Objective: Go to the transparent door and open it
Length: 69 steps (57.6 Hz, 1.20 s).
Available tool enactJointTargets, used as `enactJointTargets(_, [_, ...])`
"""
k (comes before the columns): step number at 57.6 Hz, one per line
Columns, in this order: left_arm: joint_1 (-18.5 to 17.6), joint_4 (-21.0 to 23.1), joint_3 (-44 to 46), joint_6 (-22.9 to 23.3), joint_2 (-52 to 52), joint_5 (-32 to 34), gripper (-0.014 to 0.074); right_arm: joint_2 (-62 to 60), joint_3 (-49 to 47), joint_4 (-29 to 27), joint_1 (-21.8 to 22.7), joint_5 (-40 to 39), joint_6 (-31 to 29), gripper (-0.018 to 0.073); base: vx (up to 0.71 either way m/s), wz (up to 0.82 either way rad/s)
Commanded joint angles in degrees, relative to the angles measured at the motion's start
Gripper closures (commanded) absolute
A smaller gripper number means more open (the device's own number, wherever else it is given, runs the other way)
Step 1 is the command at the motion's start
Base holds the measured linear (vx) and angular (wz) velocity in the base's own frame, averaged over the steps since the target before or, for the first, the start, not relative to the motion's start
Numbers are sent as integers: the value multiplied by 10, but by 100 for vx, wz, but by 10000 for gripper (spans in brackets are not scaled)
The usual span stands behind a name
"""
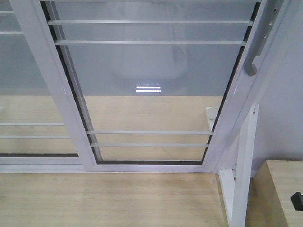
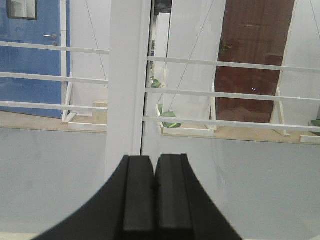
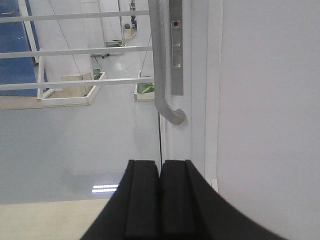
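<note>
**Desk:** What sits closest to the lens on each arm?

**Operator:** On my left wrist camera, the left claw [image 2: 154,165] is clenched. Its two black fingers press flat together with nothing between them. My right wrist camera shows the right claw [image 3: 160,167] the same way, clenched and holding nothing.

**Desk:** And the target?

**Operator:** The transparent door [image 1: 151,75] stands directly ahead of my base and fills the middle of the front view, with thin white bars across its glass. Its grey pull handle [image 3: 158,60] runs down the right-hand stile, above and beyond the right claw and apart from it. The handle's curved lower end hooks toward a narrow lock plate [image 3: 176,45]. The left claw faces a white upright stile [image 2: 125,80]. The wood floor [image 1: 109,198] runs up to the bottom track. A slanted white frame post [image 1: 244,175] stands just right of the door, with a pale wooden unit [image 1: 284,189] beside it. A second barred glass panel [image 1: 23,71] sits to the left.

**Desk:** Beyond the glass?

**Operator:** I see a glossy grey floor [image 3: 75,140] and low white trays [image 2: 185,131] holding green things [image 2: 170,119]. On the far wall are a blue door [image 2: 30,55] at left and a dark brown door [image 2: 255,50] at right.
</note>
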State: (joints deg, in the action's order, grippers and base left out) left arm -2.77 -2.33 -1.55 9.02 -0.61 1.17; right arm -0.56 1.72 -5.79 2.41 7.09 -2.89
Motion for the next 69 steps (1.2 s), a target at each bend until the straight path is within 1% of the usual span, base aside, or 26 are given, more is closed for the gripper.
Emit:
enactJointTargets(1, [-3, 5, -17, 4, -8, 48, 599, -8, 8, 2, 2, -50, -5, 564, 7, 1])
enactJointTargets(69, [-3, 5, -17, 4, -8, 48, 599, -8, 8, 2, 2, -50, -5, 564, 2, 0])
